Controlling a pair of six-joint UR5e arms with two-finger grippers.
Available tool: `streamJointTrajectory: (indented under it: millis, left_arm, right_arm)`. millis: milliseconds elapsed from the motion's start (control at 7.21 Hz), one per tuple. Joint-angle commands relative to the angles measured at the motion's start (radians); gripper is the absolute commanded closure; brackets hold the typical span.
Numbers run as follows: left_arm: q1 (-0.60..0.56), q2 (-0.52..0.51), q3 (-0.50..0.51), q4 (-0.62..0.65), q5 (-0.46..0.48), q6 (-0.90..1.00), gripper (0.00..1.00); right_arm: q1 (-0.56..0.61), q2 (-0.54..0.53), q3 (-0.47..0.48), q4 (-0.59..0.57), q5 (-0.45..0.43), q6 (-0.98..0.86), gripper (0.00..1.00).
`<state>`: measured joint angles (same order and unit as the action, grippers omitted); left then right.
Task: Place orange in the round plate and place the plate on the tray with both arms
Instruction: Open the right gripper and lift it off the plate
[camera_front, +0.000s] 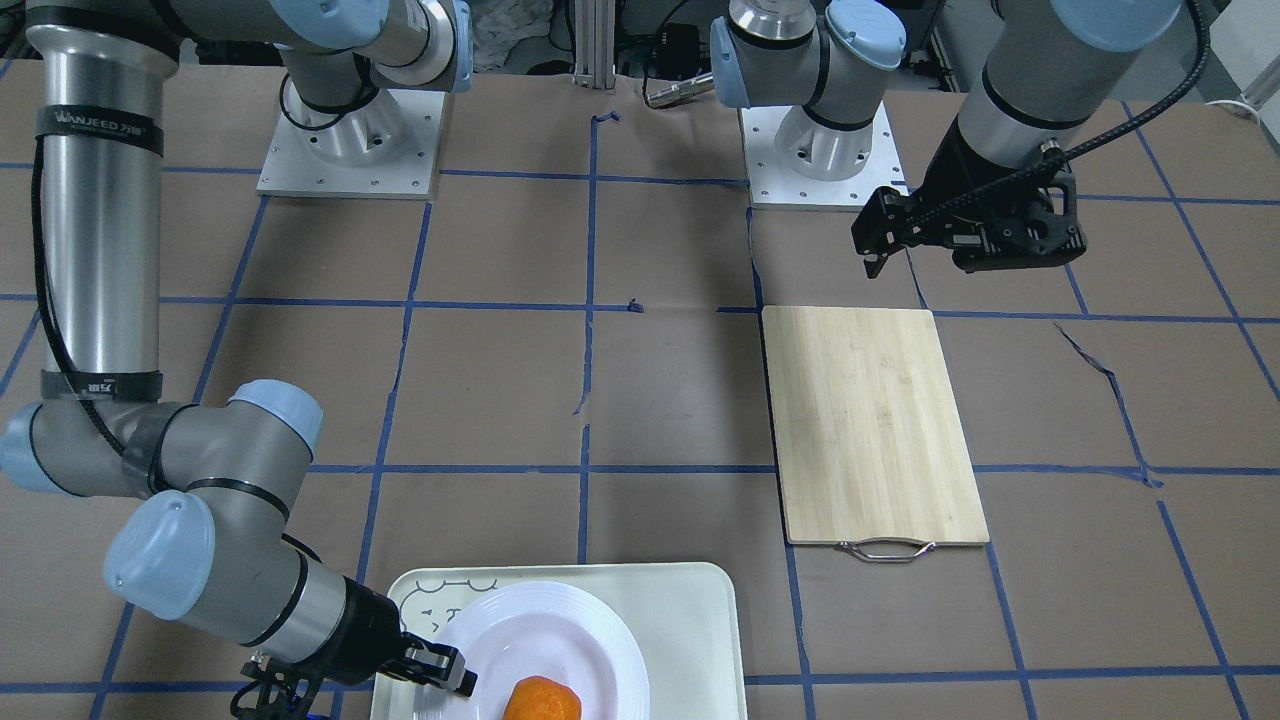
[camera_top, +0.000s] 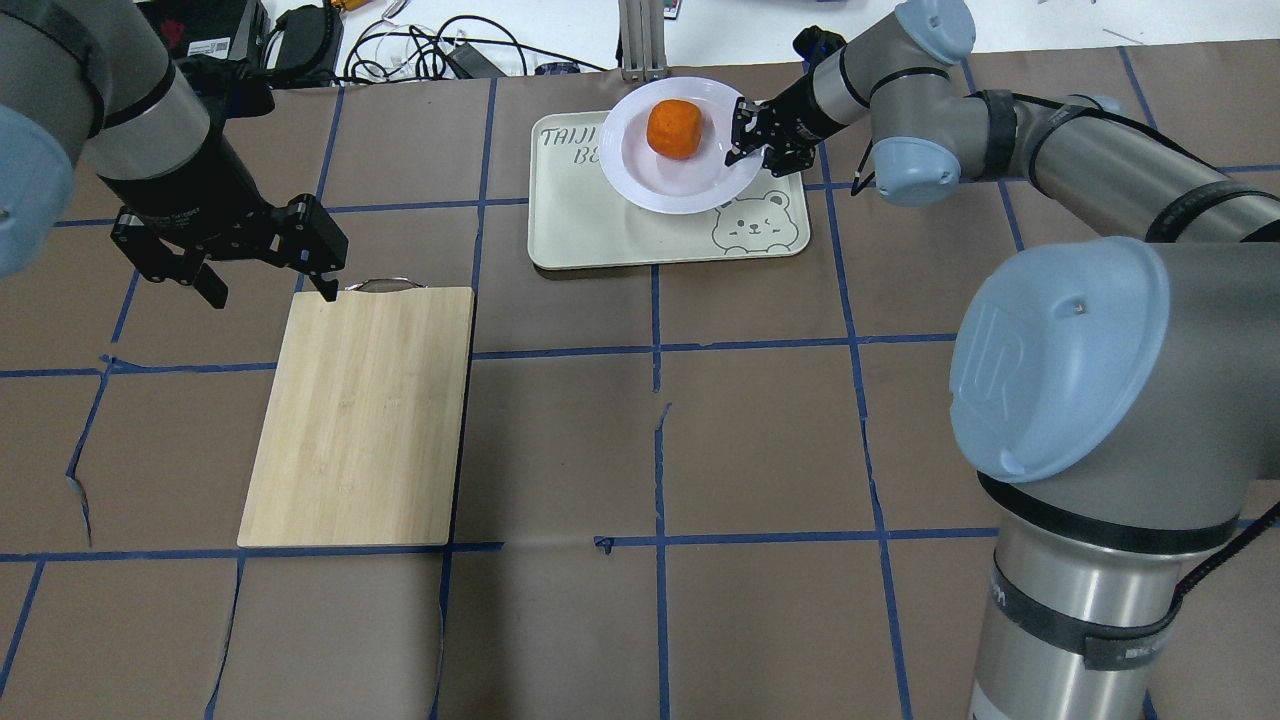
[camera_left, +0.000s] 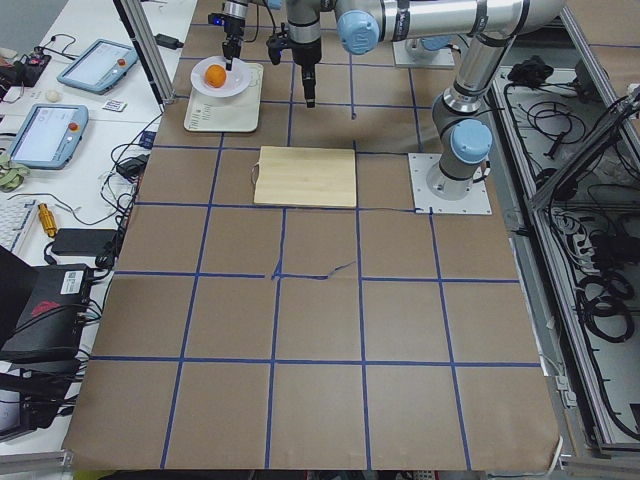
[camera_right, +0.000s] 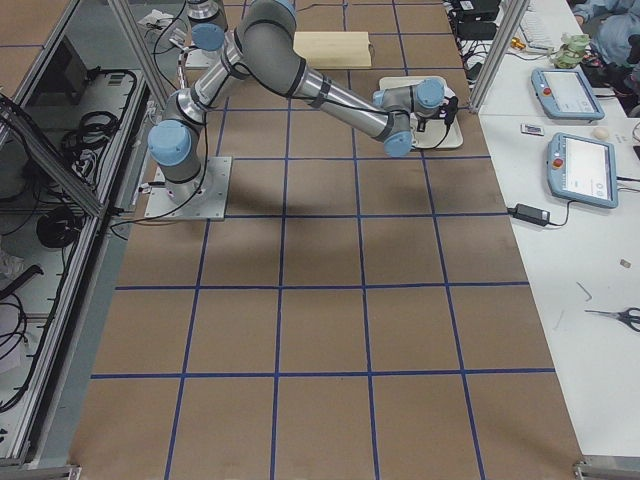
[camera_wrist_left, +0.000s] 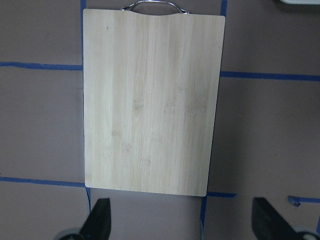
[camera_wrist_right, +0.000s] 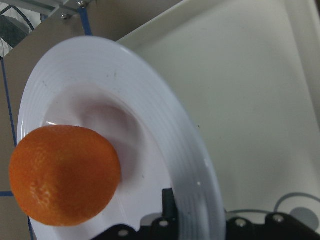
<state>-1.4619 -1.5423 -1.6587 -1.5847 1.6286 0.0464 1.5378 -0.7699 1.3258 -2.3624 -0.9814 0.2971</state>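
The orange (camera_top: 673, 128) lies in the sunken centre of the white round plate (camera_top: 640, 175). In the right wrist view the orange (camera_wrist_right: 65, 175) fills the lower left. My right gripper (camera_top: 752, 135) is shut on the plate's ridged rim (camera_wrist_right: 200, 170) at its right side. The plate hangs over the far half of the cream tray (camera_top: 600, 240), past its far edge; I cannot tell whether it touches the tray. The bear face (camera_top: 758, 225) shows in the tray's near right corner. My left gripper (camera_top: 270, 288) is open and holds nothing, above the middle of the cutting board.
A bamboo cutting board (camera_top: 360, 415) with a metal handle (camera_top: 385, 284) lies left of the tray. Cables and devices (camera_top: 400, 50) crowd the far table edge beside an aluminium post (camera_top: 640, 40). Both arm bases (camera_front: 350, 140) stand on the robot's side.
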Motion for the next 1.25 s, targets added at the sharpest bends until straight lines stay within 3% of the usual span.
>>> streamJointTrajectory:
  millis: [0, 139, 277, 416, 554, 693, 970, 1109]
  left_arm:
    - [0.000, 0.001, -0.004, 0.003, 0.000, 0.000, 0.00]
    - [0.000, 0.001, -0.004, 0.003, 0.000, 0.000, 0.00]
    - [0.000, -0.001, -0.006, 0.003, -0.003, 0.000, 0.00]
    - [0.000, -0.001, -0.006, 0.003, -0.001, 0.000, 0.00]
    - [0.000, 0.005, 0.002, 0.003, 0.002, -0.002, 0.00]
    - [0.000, 0.008, 0.008, 0.002, 0.001, -0.005, 0.00]
    - [-0.006, 0.010, 0.020, 0.003, -0.012, 0.000, 0.00]
    - [-0.006, 0.007, 0.020, 0.003, -0.012, 0.001, 0.00]
  right_arm:
    - [0.004, 0.001, 0.000, -0.001, -0.035, 0.014, 0.31]
    - [0.011, -0.008, -0.002, 0.005, -0.102, 0.025, 0.00]
    - [0.012, -0.050, -0.020, 0.087, -0.114, 0.007, 0.00]
    - [0.008, -0.104, -0.068, 0.229, -0.181, -0.068, 0.00]
    - [0.008, -0.153, -0.135, 0.359, -0.326, -0.143, 0.00]
    - [0.013, -0.240, -0.175, 0.517, -0.406, -0.198, 0.00]
    - [0.071, -0.432, -0.151, 0.731, -0.564, -0.217, 0.00]
    - [0.102, -0.518, -0.105, 0.802, -0.589, -0.219, 0.00]
